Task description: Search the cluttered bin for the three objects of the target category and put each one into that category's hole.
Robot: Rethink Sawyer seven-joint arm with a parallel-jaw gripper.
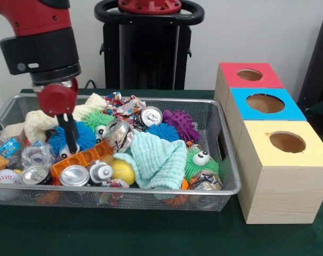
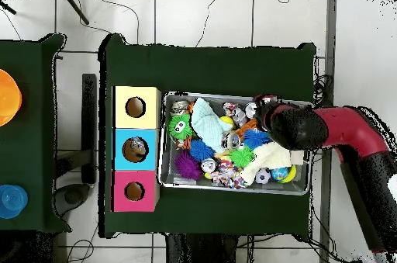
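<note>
Claw (image 1: 71, 140) hangs low at 9 o'clock in the cluttered bin (image 1: 225, 160), fingers drawn close together above an orange tray (image 1: 81, 158), grasping nothing visible. One wrinkled bottle (image 1: 38, 154) lies just beside it at 9 o'clock, apparently the intended pick. The blue-topped hole (image 1: 265, 103) stands outside the bin at 3 o'clock, reachable.

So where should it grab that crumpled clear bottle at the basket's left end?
Probably from straight above, across the crumpled middle of the bottle: it lies exposed on top, but a can in front and a fuzzy blue ball beside it crowd the sides.
</note>
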